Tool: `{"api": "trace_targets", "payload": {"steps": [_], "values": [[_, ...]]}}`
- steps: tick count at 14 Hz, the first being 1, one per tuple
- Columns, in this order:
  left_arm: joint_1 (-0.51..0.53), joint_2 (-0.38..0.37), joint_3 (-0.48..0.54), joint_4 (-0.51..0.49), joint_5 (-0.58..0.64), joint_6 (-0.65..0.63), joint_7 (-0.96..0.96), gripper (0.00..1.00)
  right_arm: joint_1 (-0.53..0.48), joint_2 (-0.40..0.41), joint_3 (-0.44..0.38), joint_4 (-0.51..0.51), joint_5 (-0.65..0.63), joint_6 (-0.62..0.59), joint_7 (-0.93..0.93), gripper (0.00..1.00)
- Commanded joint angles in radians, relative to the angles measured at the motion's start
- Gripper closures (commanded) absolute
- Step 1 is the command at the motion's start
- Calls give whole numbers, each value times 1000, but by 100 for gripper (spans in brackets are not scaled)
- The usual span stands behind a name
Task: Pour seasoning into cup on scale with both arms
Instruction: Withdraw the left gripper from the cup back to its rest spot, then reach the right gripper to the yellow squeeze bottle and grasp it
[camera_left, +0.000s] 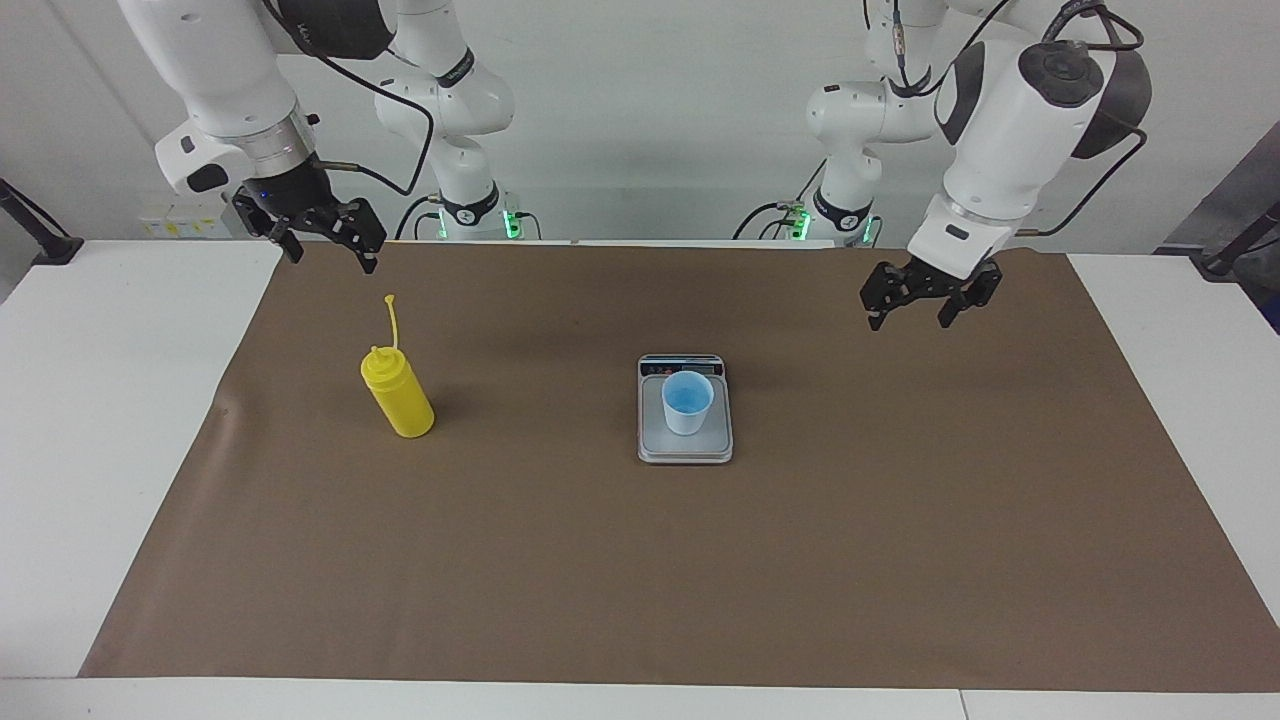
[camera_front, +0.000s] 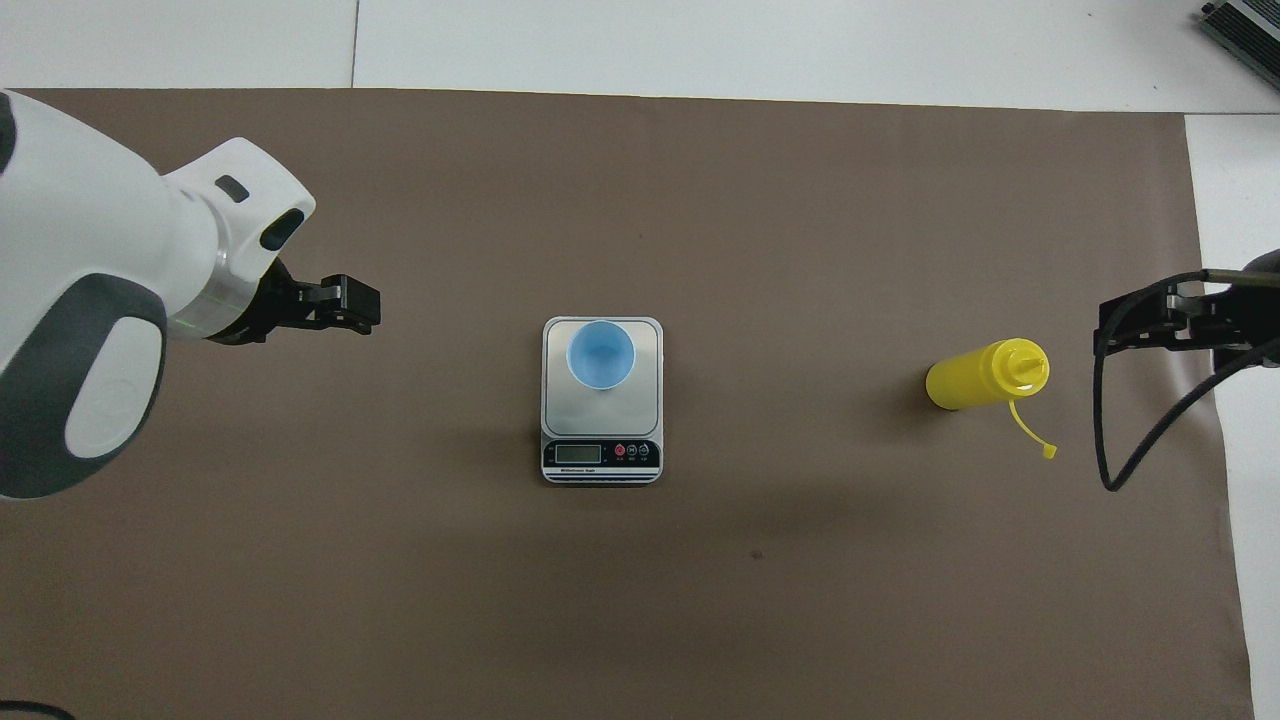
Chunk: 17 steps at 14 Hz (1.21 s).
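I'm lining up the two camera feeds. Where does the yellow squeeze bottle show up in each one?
Facing view: the yellow squeeze bottle stands at mid-height toward the picture's left edge, below the right tool.
Overhead view: the same bottle is at mid-height toward the picture's right edge.
Shared landmark: the scale with the blue cup on it, near the centre of both.

The cup (camera_front: 600, 354) stands on the scale (camera_front: 602, 400) mid-tabletop, with the display strip at the edge nearer the robots. The bottle (camera_front: 985, 374) stands toward the right arm's end, near the right gripper (camera_front: 1105, 328). The left gripper (camera_front: 355, 302) hangs over the brown mat (camera_front: 640, 600), well apart from the scale.
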<state>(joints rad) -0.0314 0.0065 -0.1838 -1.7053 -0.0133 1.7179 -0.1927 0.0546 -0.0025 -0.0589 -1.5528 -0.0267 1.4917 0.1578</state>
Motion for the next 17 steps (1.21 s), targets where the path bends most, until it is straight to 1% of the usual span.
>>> {"api": "trace_targets", "payload": {"steps": [1,5,11,13,15,17], "values": [[57,-37,-8,-25,6,-26,82,0,-12,-24,5,-27,-4,2,-23,0],[120,-43,-8,-25,6,-43,166,0,-10,-24,7,-27,-4,-1,-23,0],[127,-56,-6,-33,6,-73,191,0,2,-24,8,-26,-2,9,-23,0],[134,-56,-2,-21,6,-73,190,0,2,-24,8,-27,-2,13,-23,0],[143,-57,0,-5,4,-83,190,0,-10,-24,7,-42,19,77,-21,0],[145,-59,-2,1,6,-83,190,0,-16,-39,2,-97,39,146,-9,0]]}}
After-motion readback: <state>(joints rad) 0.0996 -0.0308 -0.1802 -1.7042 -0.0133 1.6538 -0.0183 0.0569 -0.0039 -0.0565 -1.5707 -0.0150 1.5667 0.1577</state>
